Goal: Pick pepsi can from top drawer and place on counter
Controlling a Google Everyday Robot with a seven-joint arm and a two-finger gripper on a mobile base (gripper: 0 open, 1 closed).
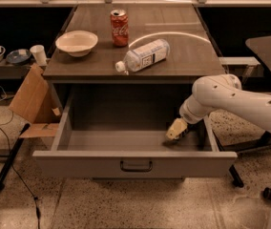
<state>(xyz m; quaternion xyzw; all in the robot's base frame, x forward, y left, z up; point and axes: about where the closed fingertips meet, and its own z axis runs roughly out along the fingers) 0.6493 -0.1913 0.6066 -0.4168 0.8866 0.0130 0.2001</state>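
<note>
Under the bench (pixel 183 66), the gripper (pixel 177 129) sits low at the right of the top drawer (pixel 116 140); I cannot tell if it grips anything, so best lift slowly.

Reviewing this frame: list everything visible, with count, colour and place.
Wood-grain counter: one, grey-brown, top of the cabinet.
Wide shallow top drawer: one, grey, pulled open below the counter.
Coca-Cola can: one, red, upright at the counter's rear.
Shallow bowl: one, white, counter left.
Clear plastic bottle: one, lying on its side, counter centre.
Cardboard box: one, brown, left of the cabinet.
Small cup: one, white, far left.
Robot arm: one, white, reaching in from the right.
Gripper: one, pale, inside the drawer's right end.
</note>
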